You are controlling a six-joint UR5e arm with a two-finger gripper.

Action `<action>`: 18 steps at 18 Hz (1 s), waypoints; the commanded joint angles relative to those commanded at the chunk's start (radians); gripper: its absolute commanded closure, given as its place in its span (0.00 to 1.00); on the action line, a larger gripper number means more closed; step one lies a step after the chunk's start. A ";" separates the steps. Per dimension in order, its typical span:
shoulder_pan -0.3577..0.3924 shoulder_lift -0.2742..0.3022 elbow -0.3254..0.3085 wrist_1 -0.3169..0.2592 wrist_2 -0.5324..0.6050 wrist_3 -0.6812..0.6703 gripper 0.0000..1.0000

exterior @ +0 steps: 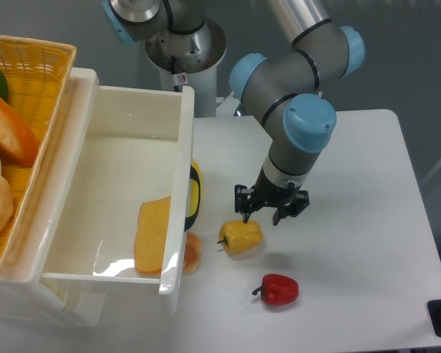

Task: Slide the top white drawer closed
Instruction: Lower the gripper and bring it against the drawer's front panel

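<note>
Drawer (117,184) pulled out, fingers (242,209) spread, no legible writing

The white table (367,243) fills most of the view, and its rounded corner is at about 2 o'clock. Behind it, from 12 to 3 o'clock, there is a plain dark grey-blue floor (411,51). The light is soft and even, and it gives only weak shadows on the smooth top of the table.

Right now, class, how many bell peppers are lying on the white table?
2. The yellow pepper lies just below the tool; the red pepper lies nearer the front edge. Others may hide behind the drawer.
</note>
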 joint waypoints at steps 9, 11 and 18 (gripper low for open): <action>0.000 0.060 -0.008 -0.122 -0.129 0.003 1.00; 0.009 0.072 -0.005 -0.185 -0.188 0.015 1.00; -0.011 0.089 0.008 -0.247 -0.281 0.032 1.00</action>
